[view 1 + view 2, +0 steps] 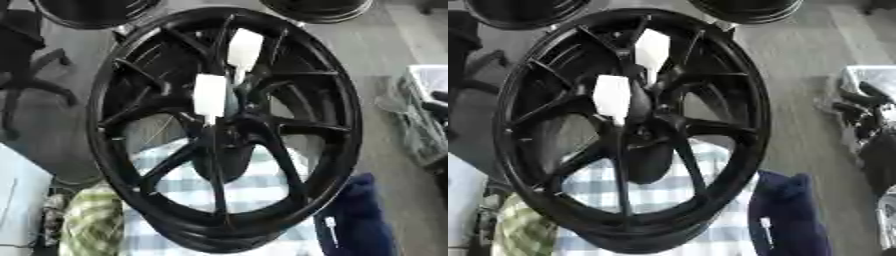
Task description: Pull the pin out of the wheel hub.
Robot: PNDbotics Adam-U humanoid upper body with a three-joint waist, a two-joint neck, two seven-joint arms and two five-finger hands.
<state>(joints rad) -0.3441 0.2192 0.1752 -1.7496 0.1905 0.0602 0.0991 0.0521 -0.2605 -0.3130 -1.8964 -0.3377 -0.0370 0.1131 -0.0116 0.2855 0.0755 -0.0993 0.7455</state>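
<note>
A big black spoked wheel (105, 125) stands tilted and fills the middle of both views. Its hub (229, 131) is dark, and I cannot make out a pin in it. Two white oblong pieces sit on the spokes, one (210, 95) just above the hub and the other (245, 47) higher up near the rim. My right hand (857, 106) shows at the right edge, dark, with its fingers spread and relaxed. It is well clear of the wheel and holds nothing. My left hand shows in neither view.
A blue and white checked cloth (254, 190) lies under the wheel's lower half. A green striped cloth (92, 222) is at the lower left and a dark blue bag (359, 220) at the lower right. More black rims (319, 9) stand behind. A chair base (31, 75) is at the left.
</note>
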